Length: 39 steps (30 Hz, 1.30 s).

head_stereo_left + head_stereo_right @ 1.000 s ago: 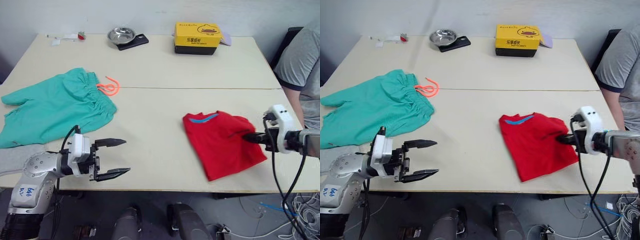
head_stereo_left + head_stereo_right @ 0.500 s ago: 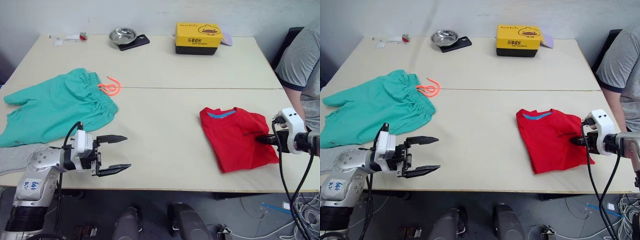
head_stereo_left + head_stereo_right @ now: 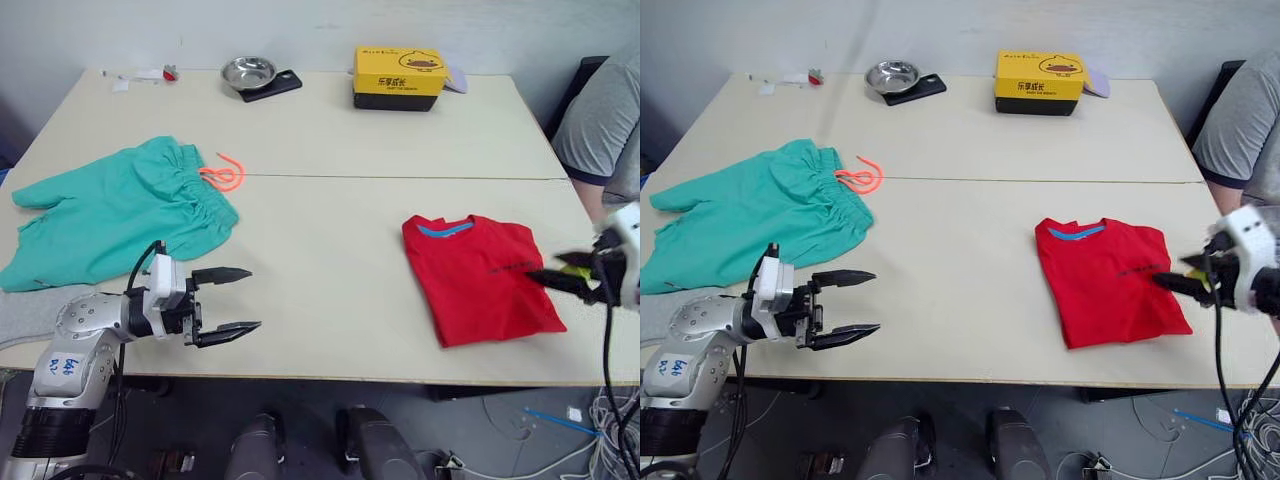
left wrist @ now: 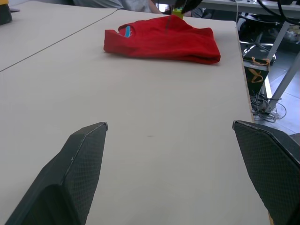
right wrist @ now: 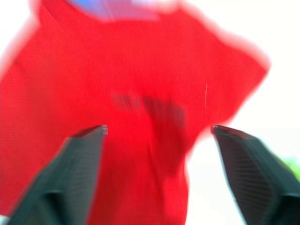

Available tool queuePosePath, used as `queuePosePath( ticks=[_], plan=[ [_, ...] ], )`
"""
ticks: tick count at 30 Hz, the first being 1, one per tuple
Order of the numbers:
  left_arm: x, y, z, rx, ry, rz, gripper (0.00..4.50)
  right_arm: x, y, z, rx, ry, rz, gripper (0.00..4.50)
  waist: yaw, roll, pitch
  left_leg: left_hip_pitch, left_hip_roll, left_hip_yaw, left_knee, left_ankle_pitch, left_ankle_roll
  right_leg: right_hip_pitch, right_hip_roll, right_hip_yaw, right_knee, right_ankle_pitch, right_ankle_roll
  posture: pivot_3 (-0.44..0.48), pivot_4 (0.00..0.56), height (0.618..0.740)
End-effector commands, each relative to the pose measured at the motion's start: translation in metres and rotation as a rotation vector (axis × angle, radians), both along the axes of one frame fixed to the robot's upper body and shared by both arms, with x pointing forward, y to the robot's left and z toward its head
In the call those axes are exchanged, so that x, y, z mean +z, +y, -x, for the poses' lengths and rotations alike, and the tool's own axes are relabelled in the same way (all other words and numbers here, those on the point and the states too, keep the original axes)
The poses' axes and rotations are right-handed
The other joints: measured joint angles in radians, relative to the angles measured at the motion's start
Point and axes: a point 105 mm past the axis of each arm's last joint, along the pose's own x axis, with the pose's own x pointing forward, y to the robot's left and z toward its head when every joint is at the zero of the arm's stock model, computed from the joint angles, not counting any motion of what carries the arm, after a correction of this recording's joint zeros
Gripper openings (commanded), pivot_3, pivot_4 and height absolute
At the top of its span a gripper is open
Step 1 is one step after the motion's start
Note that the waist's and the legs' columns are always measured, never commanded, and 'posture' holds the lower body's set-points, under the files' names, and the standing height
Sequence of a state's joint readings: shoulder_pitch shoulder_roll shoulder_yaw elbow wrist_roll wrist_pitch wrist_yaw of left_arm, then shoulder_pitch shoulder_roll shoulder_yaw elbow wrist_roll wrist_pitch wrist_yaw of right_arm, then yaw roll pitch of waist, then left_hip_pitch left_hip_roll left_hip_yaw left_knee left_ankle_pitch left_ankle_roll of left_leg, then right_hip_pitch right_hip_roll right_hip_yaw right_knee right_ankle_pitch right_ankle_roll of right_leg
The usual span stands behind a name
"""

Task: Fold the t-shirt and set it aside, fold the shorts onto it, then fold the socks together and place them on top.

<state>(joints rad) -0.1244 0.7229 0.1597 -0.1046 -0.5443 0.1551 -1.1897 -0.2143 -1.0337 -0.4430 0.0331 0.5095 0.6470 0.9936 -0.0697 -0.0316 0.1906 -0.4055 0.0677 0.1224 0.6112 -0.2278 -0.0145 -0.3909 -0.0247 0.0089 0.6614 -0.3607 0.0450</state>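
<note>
**Shirt folded and free, but the shorts run looked tricky**

The right claw (image 3: 1175,285) stood spread wide with nothing in it, right at the right-hand edge of the t-shirt (image 3: 1107,279), which lay folded flat on the tabletop (image 3: 970,130). My worry: a fingertip that close could snag the hem and flip a layer open. Across from the t-shirt, well apart, the left claw (image 3: 228,301) hung at the tabletop's near edge, gaping and empty too. Beyond it, farther still from the t-shirt, the shorts (image 3: 115,211) sprawled unfolded, orange drawstring (image 3: 223,174) trailing loose. That cord could catch during a fold, I reckoned. A grey sock (image 3: 25,312) lay beside the shorts, farthest from the t-shirt, at the tabletop's edge, and might slide off if nudged.
</note>
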Motion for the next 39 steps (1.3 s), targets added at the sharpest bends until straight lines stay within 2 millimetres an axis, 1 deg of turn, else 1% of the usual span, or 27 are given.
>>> queuePosePath(
  ticks=[1,3,5,7,8,9,11,13,15,17,19,20,21,23,25,26,28,32,35,37,38,39],
  plan=[
    [0.008,0.024,0.0,0.081,-0.041,-0.056,4.5,0.044,0.032,0.019,0.182,-0.391,-0.066,4.43,-0.004,-0.002,0.0,0.0,0.001,-0.001,0.0,0.0,0.0,0.001,0.001,-0.001,0.0,0.0,0.0,0.0,0.15,0.74],
    [0.01,0.043,-0.003,0.176,-0.058,-0.058,4.5,0.022,0.054,0.031,0.297,-0.384,-0.037,4.43,-0.001,-0.001,0.0,0.0,0.001,-0.002,-0.001,0.0,-0.001,0.0,0.001,-0.001,0.001,0.0,0.0,0.0,0.15,0.74],
    [0.006,0.062,-0.003,0.276,-0.068,-0.07,4.5,-0.002,0.072,0.041,0.397,-0.369,0.005,4.43,0.004,-0.001,0.0,0.0,0.001,-0.002,-0.001,0.0,-0.001,0.001,0.001,-0.001,0.0,0.0,0.0,0.0,0.15,0.74],
    [-0.002,0.085,0.005,0.392,-0.072,-0.087,4.5,-0.026,0.091,0.058,0.55,-0.378,0.035,4.43,0.004,-0.001,0.0,0.0,0.0,-0.001,-0.001,-0.001,0.0,0.001,-0.001,-0.001,0.0,0.0,0.001,0.0,0.15,0.74],
    [-0.003,0.098,0.009,0.469,-0.069,-0.074,4.5,-0.034,0.097,0.063,0.591,-0.389,0.036,4.43,0.001,-0.001,0.0,0.0,0.0,0.0,-0.001,-0.001,0.001,0.001,-0.001,0.0,-0.001,0.0,0.001,0.0,0.15,0.74],
    [-0.004,0.109,0.014,0.534,-0.072,-0.06,4.5,-0.039,0.101,0.065,0.6,-0.401,0.026,4.43,-0.003,-0.001,0.0,0.0,-0.001,0.0,0.0,-0.002,0.003,0.001,-0.002,0.0,-0.001,0.0,0.001,0.0,0.15,0.74],
    [-0.01,0.133,0.03,0.668,-0.056,-0.055,4.5,-0.045,0.108,0.064,0.587,-0.452,0.0,4.43,-0.012,-0.002,0.0,0.0,-0.001,0.0,0.0,-0.003,0.004,0.002,-0.003,-0.001,-0.001,0.0,0.001,0.0,0.15,0.74],
    [-0.019,0.157,0.055,0.8,-0.029,-0.061,4.5,-0.056,0.115,0.067,0.623,-0.479,-0.003,4.43,-0.015,-0.003,0.0,0.001,-0.001,-0.001,0.001,-0.003,0.004,0.003,-0.003,-0.001,-0.001,0.0,0.001,0.0,0.15,0.74],
    [-0.022,0.173,0.075,0.918,-0.011,-0.036,4.5,-0.065,0.12,0.07,0.624,-0.475,-0.022,4.43,-0.015,-0.003,0.0,0.005,0.0,-0.001,0.0,-0.003,0.004,0.006,-0.003,-0.001,-0.001,0.0,0.0,0.0,0.15,0.74],
    [-0.019,0.188,0.089,1.036,-0.021,0.006,4.5,-0.072,0.123,0.071,0.607,-0.442,-0.066,4.43,-0.012,-0.005,0.001,0.009,0.0,-0.002,0.0,-0.005,0.002,0.01,-0.004,-0.002,-0.002,-0.001,-0.001,0.0,0.15,0.74],
    [-0.019,0.206,0.103,1.162,-0.026,0.041,4.5,-0.078,0.133,0.077,0.635,-0.371,-0.145,4.43,-0.003,-0.006,0.0,0.014,0.0,-0.004,0.0,-0.008,-0.002,0.015,-0.005,-0.004,-0.003,-0.002,-0.005,0.0,0.15,0.74],
    [-0.022,0.215,0.11,1.219,-0.013,0.053,4.5,-0.079,0.138,0.079,0.647,-0.367,-0.15,4.43,0.001,-0.007,0.0,0.014,0.0,-0.005,0.0,-0.008,-0.002,0.016,-0.005,-0.004,-0.003,-0.003,-0.007,0.0,0.15,0.74],
    [-0.028,0.223,0.12,1.274,0.019,0.054,4.5,-0.079,0.144,0.081,0.653,-0.372,-0.162,4.43,0.006,-0.007,-0.001,0.014,0.0,-0.005,-0.001,-0.008,-0.002,0.016,-0.006,-0.004,-0.004,-0.011,-0.021,0.0,0.15,0.74],
    [-0.038,0.232,0.134,1.332,0.066,0.053,4.5,-0.076,0.151,0.08,0.65,-0.407,-0.156,4.43,0.008,-0.007,-0.001,0.015,0.0,-0.005,-0.001,-0.008,-0.002,0.016,-0.006,-0.004,-0.004,-0.013,-0.024,0.0,0.15,0.74],
    [-0.04,0.234,0.136,1.355,0.084,0.054,4.5,-0.073,0.154,0.079,0.648,-0.422,-0.161,4.43,0.007,-0.007,-0.001,0.014,0.0,-0.004,-0.001,-0.008,-0.002,0.016,-0.006,-0.003,-0.005,-0.012,-0.025,0.0,0.15,0.74],
    [-0.039,0.234,0.134,1.354,0.082,0.056,4.5,-0.072,0.155,0.08,0.658,-0.428,-0.161,4.43,0.008,-0.008,-0.001,0.014,0.0,-0.004,-0.001,-0.008,-0.002,0.016,-0.006,-0.003,-0.006,-0.012,-0.024,0.0,0.15,0.74],
    [-0.03,0.23,0.12,1.327,0.063,0.064,4.5,-0.067,0.158,0.081,0.673,-0.448,-0.17,4.43,0.014,-0.012,-0.004,0.014,0.0,-0.004,-0.003,-0.008,-0.002,0.016,-0.006,-0.004,-0.007,-0.012,-0.025,0.0,0.15,0.74],
    [-0.006,0.208,0.081,1.183,0.058,0.039,4.5,-0.051,0.164,0.089,0.722,-0.449,-0.245,4.43,0.028,-0.016,-0.006,0.014,0.0,-0.004,-0.008,-0.008,-0.002,0.016,-0.01,-0.009,-0.008,-0.013,-0.026,0.0,0.15,0.74],
    [0.008,0.199,0.043,1.126,0.045,-0.076,4.5,-0.044,0.169,0.09,0.747,-0.465,-0.261,4.43,0.036,-0.016,-0.007,0.014,-0.001,-0.003,-0.011,-0.008,-0.003,0.016,-0.012,-0.011,-0.008,-0.013,-0.026,0.0,0.15,0.74],
    [0.009,0.184,0.014,1.032,0.043,-0.212,4.5,-0.039,0.174,0.085,0.737,-0.489,-0.282,4.43,0.037,-0.014,-0.007,0.014,-0.001,-0.003,-0.012,-0.007,-0.003,0.016,-0.013,-0.011,-0.008,-0.012,-0.025,0.0,0.15,0.74],
    [0.009,0.18,0.007,1.002,0.048,-0.244,4.5,-0.038,0.176,0.084,0.736,-0.494,-0.289,4.43,0.037,-0.014,-0.006,0.015,-0.002,-0.002,-0.013,-0.007,-0.003,0.016,-0.013,-0.011,-0.008,-0.011,-0.022,0.0,0.15,0.74],
    [0.008,0.174,-0.007,0.961,0.047,-0.281,4.5,-0.038,0.178,0.083,0.738,-0.495,-0.29,4.43,0.036,-0.013,-0.007,0.014,-0.002,-0.002,-0.013,-0.007,-0.004,0.016,-0.013,-0.011,-0.008,-0.011,-0.021,0.0,0.15,0.74]
  ],
)
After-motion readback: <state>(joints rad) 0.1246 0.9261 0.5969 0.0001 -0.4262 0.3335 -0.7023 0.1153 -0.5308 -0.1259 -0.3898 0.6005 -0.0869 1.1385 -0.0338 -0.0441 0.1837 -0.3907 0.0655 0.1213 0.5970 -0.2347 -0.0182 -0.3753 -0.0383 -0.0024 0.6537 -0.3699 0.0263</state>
